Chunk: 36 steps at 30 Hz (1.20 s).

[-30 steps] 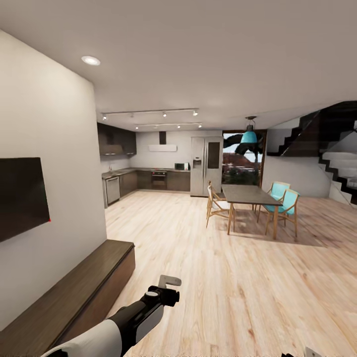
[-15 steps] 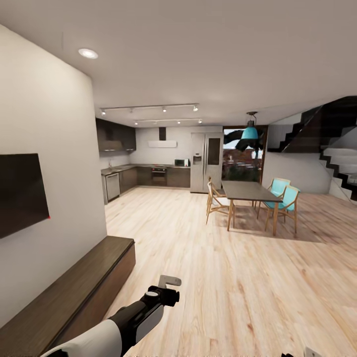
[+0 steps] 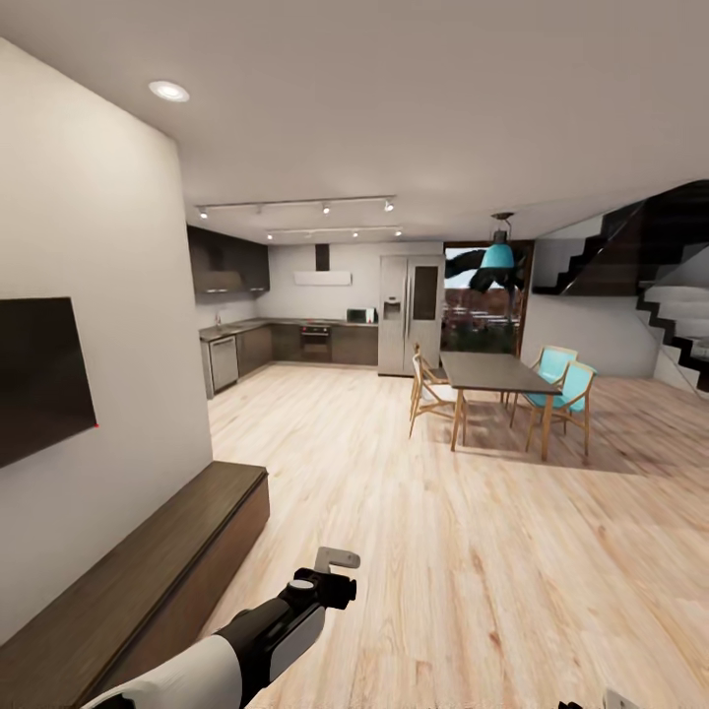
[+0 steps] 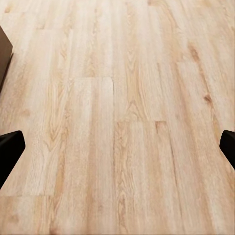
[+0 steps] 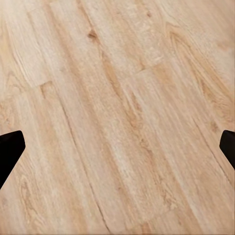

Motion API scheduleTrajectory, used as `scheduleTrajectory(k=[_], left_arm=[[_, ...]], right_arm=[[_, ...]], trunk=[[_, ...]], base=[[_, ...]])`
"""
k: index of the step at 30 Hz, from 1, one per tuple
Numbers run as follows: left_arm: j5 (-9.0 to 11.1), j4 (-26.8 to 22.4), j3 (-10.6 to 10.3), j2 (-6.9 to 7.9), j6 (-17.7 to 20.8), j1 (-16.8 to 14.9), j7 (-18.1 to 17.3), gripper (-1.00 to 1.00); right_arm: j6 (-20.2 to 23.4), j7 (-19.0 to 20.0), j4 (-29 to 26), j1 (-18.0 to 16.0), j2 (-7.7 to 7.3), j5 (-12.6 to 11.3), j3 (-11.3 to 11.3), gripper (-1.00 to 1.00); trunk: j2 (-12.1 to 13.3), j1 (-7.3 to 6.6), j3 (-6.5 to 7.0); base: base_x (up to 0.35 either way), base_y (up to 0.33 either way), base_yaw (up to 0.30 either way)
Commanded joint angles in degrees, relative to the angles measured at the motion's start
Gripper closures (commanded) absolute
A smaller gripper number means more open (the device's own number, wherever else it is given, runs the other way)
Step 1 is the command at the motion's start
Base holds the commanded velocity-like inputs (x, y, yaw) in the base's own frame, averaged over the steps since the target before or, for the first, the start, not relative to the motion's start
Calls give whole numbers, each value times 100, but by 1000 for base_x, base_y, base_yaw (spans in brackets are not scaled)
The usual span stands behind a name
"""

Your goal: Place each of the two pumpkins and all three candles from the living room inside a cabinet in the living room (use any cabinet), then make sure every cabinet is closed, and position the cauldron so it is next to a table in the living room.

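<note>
The long, low dark brown cabinet (image 3: 148,581) runs along the left wall under a black wall screen (image 3: 39,379), and its front looks flush and shut. The pumpkins, candles and cauldron are out of view. My left arm (image 3: 281,625) reaches forward over the wood floor just right of the cabinet's near end. In the left wrist view the left gripper (image 4: 117,152) is open, its black fingertips (image 4: 10,152) far apart over bare planks. The right gripper (image 5: 117,152) is likewise open above bare floor, nothing between its fingers.
A dark dining table (image 3: 497,372) with wooden and teal chairs (image 3: 566,389) stands ahead at the right. A kitchen with a steel fridge (image 3: 411,315) lies at the far end. Stairs (image 3: 670,295) rise at the right. Wide wood floor (image 3: 414,512) stretches between.
The whole head picture has shifted upward a little, so the camera has moved. The left arm keeps its pose in the view.
</note>
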Motion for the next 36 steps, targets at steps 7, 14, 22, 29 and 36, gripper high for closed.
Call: scheduleTrajectory(k=[7,14,22,29,36], left_arm=[[42,-10,-45,4,11,-5,47,-100],[42,-10,-45,4,11,-5,47,-100],[42,-10,-45,4,11,-5,47,-100],[42,-10,-45,4,11,-5,47,-100],[42,-10,-45,4,11,-5,47,-100]], right_arm=[[24,-24,-10,0,0,-54,4,-100],[23,-24,-12,2,1,-50,6,-100],[29,-28,-14,1,7,-46,6,-100],[31,-24,-14,2,17,-45,6,-100],[32,-24,-14,2,23,-45,11,-100]], trunk=[[-6,2,-70],[-6,2,-136],[-6,2,-212],[-6,2,-278],[-6,2,-344]], base=[[0,0,0],[0,0,0],[0,0,0],[0,0,0],[0,0,0]])
